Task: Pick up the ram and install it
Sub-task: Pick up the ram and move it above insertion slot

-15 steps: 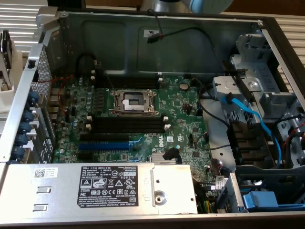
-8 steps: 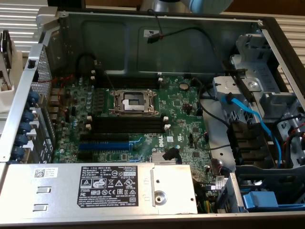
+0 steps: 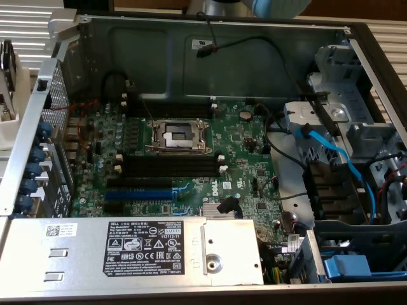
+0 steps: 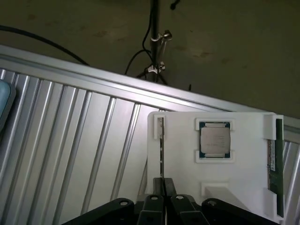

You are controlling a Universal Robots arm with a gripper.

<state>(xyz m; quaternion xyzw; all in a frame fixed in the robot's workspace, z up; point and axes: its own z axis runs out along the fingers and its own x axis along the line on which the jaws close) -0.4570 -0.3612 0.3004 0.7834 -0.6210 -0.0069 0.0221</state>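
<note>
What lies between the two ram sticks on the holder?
In the wrist view, a processor chip sits in a recess of the white holder, between the edge-on ram stick and the green ram stick.

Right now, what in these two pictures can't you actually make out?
Wrist view: the ram sits edge-on in the gripper, so its label and chips are hidden.
Wrist view: the white tray is partly hidden behind the gripper.
Exterior view: the robot arm is cut off by the top edge.
Exterior view: the power supply label is too small to read.
</note>
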